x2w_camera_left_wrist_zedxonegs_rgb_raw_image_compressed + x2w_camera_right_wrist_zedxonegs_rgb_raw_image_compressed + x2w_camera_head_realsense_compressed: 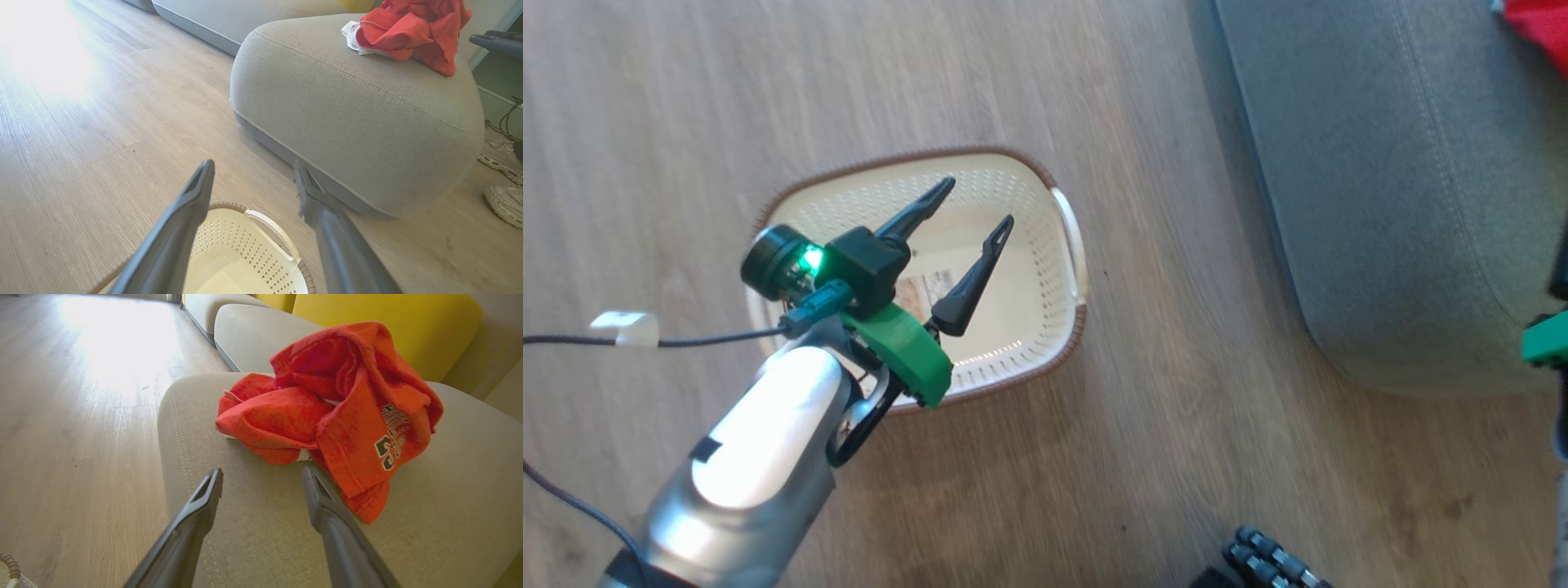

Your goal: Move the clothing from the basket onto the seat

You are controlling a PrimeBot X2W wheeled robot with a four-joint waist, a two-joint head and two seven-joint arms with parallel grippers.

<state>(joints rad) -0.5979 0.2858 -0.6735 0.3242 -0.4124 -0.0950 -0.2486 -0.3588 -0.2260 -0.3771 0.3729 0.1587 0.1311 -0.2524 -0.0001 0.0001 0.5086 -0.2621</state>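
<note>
The cream basket (1023,269) stands on the wood floor with only a label on its base. My left gripper (978,202) hovers open over it, nothing between its fingers; the left wrist view looks past that gripper (251,171) and the basket's handle end (269,228). The red clothing (335,404) lies crumpled on the grey seat (253,522), white trim showing at its edge (353,38). My right gripper (262,473) is open just short of the pile, its right finger close to a hanging fold, holding nothing. In the head view, the seat (1405,204) is right of the basket, the clothing (1539,28) at the corner.
Yellow back cushions (384,330) rise behind the seat, and another grey cushion (249,330) lies beyond it. Pale shoes (504,175) sit on the floor by the seat's far side. A black cable (686,339) trails left of the left arm. Open wood floor (1176,457) surrounds the basket.
</note>
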